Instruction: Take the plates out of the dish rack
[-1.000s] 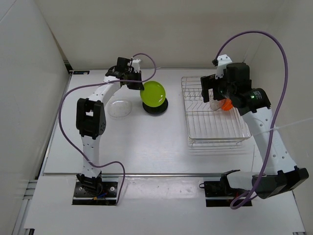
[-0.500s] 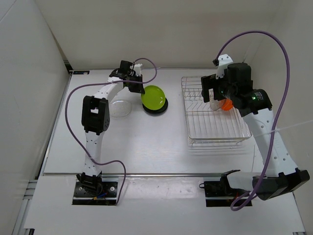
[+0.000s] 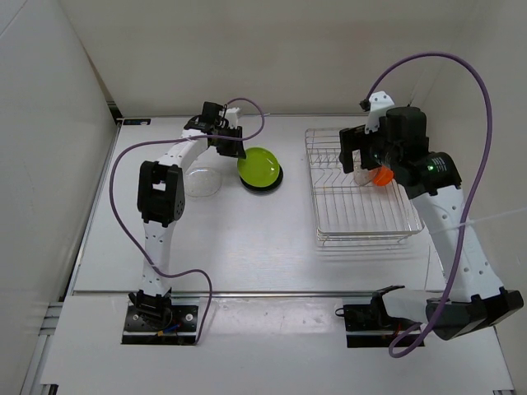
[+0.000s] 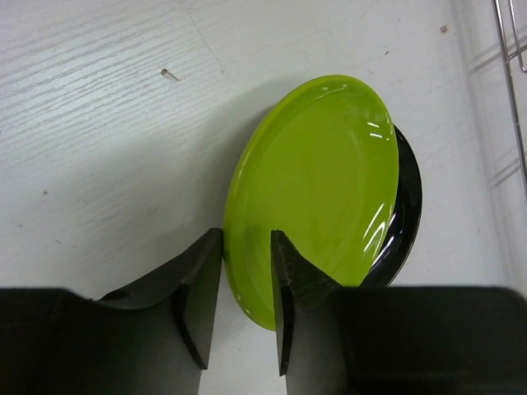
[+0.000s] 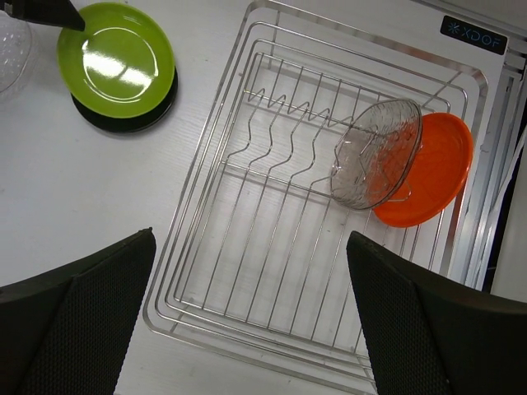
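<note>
The left gripper [image 4: 245, 237] straddles the near rim of the lime green plate [image 4: 317, 181], a glossy disc that lies slightly askew on the glossy black plate [image 4: 409, 206]. Both sit on the white table [image 4: 99, 123], which has a faint wood grain. The right gripper [image 5: 249, 239] hangs spread wide above the dish rack [image 5: 206, 164], a rectangle of thin silver wire with zigzag dividers. In the rack's far right corner a clear plate [image 5: 375, 156] (dimpled, glassy) overlaps a smooth orange plate [image 5: 432, 177]. Another clear plate [image 3: 200, 183] rests on the table just left of the stack. A small black label [image 5: 473, 34] beyond the rack reads roughly "XOOF".
</note>
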Action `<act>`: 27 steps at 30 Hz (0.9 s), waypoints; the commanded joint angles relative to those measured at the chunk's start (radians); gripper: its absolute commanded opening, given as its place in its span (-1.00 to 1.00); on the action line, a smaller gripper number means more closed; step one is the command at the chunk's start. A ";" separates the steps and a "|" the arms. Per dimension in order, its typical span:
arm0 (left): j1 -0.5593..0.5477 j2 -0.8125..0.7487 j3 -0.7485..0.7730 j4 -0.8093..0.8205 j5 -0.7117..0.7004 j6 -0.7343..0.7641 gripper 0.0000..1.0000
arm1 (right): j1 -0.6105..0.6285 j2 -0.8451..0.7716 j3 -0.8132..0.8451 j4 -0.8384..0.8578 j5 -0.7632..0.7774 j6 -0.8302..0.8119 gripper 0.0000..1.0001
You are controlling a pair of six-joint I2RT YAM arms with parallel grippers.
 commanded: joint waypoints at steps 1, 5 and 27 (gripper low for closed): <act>-0.014 -0.037 0.029 -0.002 0.002 0.001 -0.17 | -0.012 -0.037 -0.006 0.031 -0.016 0.013 1.00; -0.014 -0.060 0.008 -0.002 -0.017 0.011 -0.14 | -0.021 -0.046 -0.015 0.031 -0.027 0.013 1.00; -0.033 -0.379 -0.054 -0.114 -0.113 0.069 1.00 | -0.192 0.098 -0.130 0.150 0.186 -0.087 1.00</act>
